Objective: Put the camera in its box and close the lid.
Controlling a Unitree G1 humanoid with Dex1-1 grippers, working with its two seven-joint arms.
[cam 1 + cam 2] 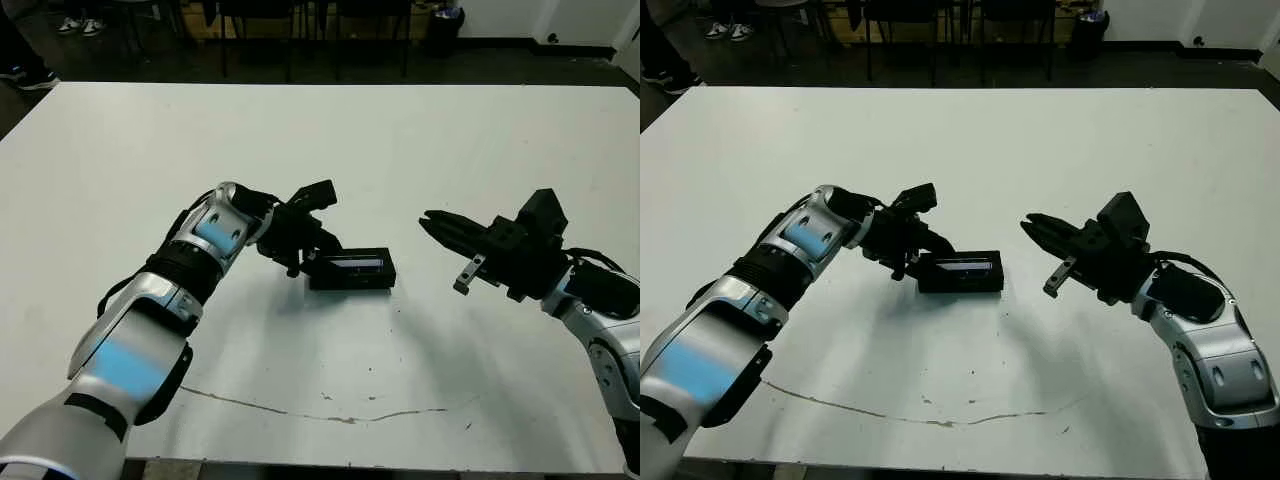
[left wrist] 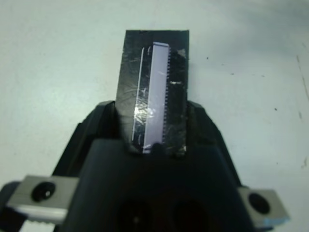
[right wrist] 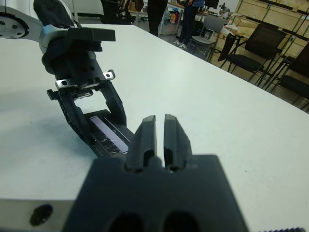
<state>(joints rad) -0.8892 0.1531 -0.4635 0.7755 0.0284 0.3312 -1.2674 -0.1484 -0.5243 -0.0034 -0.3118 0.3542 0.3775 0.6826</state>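
The box (image 1: 352, 283) lies at the table's middle as a small black block. The lid (image 2: 155, 72), a flat black panel with a greyish shiny patch, rests flat on top of it and hides the inside. The camera is hidden from every view. My left gripper (image 1: 312, 258) straddles the box's left end, one finger (image 2: 104, 123) pressed against each long side. My right gripper (image 1: 428, 220) hovers to the right of the box, about a hand's width away, pointing at it. Its fingers (image 3: 147, 128) are shut together on nothing.
The white table (image 1: 400, 140) stretches wide around the box. A thin dark crack line (image 1: 320, 415) runs near the front edge. Chairs (image 3: 263, 41) and a person's legs (image 3: 157, 14) stand beyond the far edge.
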